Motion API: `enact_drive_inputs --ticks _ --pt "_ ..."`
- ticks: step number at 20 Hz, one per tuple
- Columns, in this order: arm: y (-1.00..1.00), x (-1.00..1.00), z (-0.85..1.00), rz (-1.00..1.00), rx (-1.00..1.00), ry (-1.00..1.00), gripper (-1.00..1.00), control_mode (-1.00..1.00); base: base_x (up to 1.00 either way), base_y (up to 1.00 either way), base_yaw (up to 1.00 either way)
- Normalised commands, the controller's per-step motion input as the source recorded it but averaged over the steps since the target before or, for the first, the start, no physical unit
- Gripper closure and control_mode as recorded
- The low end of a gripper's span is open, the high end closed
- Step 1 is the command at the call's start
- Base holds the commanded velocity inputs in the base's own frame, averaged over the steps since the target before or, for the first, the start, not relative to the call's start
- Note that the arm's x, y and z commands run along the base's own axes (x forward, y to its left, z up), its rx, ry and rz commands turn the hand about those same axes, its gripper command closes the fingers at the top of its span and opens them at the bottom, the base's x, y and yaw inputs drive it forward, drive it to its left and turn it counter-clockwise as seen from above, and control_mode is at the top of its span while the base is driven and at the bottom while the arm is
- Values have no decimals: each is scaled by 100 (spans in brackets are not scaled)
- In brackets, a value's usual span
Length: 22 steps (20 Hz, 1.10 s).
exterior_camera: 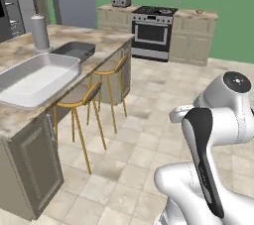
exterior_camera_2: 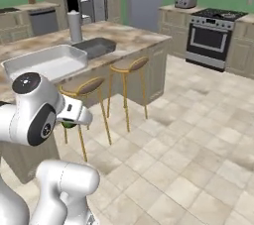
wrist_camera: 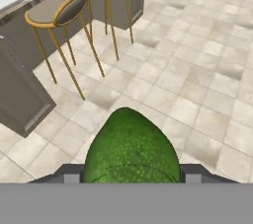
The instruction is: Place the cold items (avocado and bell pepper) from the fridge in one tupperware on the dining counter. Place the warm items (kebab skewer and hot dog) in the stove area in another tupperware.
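Green and pebbly, the avocado (wrist_camera: 131, 149) sits clamped between our jaws, partly spread, at the lower centre over floor tiles; the white tub (exterior_camera: 37, 78) rests on the island (exterior_camera: 99, 38) upper left.

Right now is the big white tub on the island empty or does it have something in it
Empty. The white tub on the island shows only bare white floor in both base views, and the avocado sits in the hand above the floor tiles.
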Motion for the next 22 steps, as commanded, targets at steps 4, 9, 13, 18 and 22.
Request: enact_drive_inputs --ticks 4,9,13,18,22 --pt "0 0 0 0 0 0 100 100 74 -37 84" --pt "0 0 0 0 0 0 100 100 50 -31 89" --pt "0 0 0 0 0 0 100 100 27 -57 74" --pt "0 0 0 0 0 0 100 100 29 -61 9" --pt "0 0 0 0 0 0 100 100 59 -23 -40"
